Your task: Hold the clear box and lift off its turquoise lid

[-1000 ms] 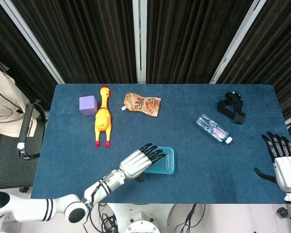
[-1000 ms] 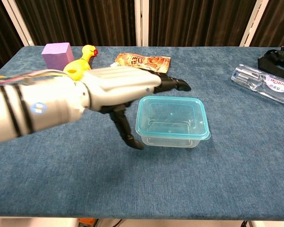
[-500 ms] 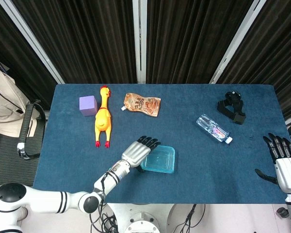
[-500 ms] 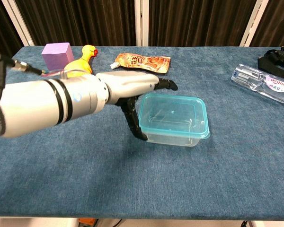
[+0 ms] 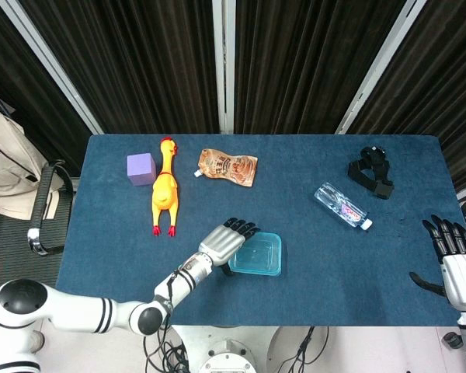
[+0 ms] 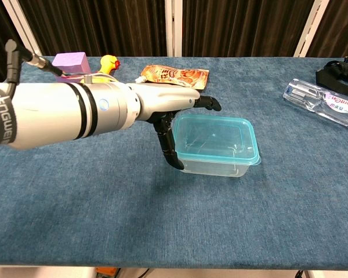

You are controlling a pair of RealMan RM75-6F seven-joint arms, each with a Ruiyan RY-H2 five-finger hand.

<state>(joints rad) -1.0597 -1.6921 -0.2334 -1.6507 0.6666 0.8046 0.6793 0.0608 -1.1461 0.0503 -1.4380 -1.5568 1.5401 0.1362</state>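
Observation:
The clear box (image 6: 216,161) with its turquoise lid (image 5: 256,255) sits near the table's front edge, slightly right of centre in the chest view. My left hand (image 5: 224,239) is against the box's left side, fingers (image 6: 206,103) stretched along the lid's far left rim and the thumb down at the near left corner; it looks spread rather than clamped. My right hand (image 5: 452,252) hovers open at the far right edge of the table, far from the box, seen only in the head view.
A yellow rubber chicken (image 5: 165,186) and a purple cube (image 5: 140,168) lie at the back left. An orange pouch (image 5: 228,167) is behind the box. A water bottle (image 5: 342,206) and black strap (image 5: 372,172) lie to the right.
My left hand moved from above the box to its left side and nudged it slightly right. My right hand barely shifted.

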